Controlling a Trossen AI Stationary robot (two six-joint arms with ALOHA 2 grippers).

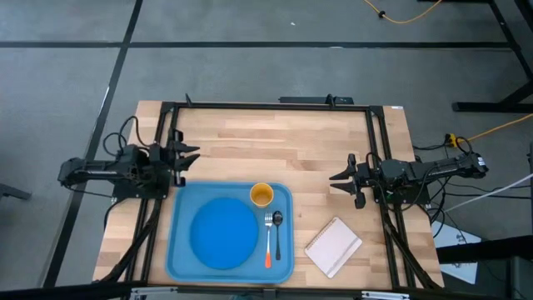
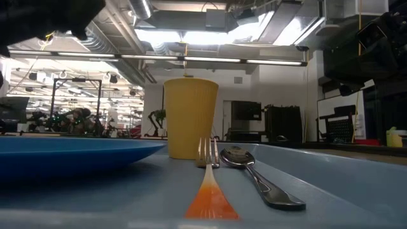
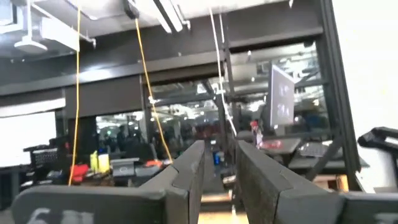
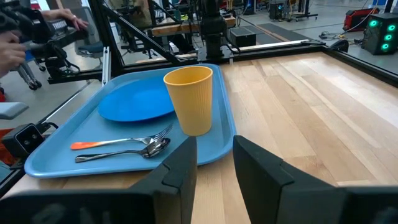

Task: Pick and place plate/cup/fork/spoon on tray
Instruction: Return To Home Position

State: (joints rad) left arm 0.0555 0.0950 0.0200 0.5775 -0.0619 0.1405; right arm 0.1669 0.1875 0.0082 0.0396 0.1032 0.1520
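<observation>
The light-blue tray lies at the table's near middle. On it rest the blue plate, the orange-yellow cup standing upright at its far right corner, the orange-handled fork and the dark spoon, side by side. All show in the right wrist view: tray, plate, cup, fork, spoon. My left gripper is open and empty at the table's left edge. My right gripper is open and empty to the right of the tray.
A small white rectangular pad lies on the table right of the tray. Bare wooden table spreads beyond the tray to the far edge. A person's hand shows beyond the table in the right wrist view.
</observation>
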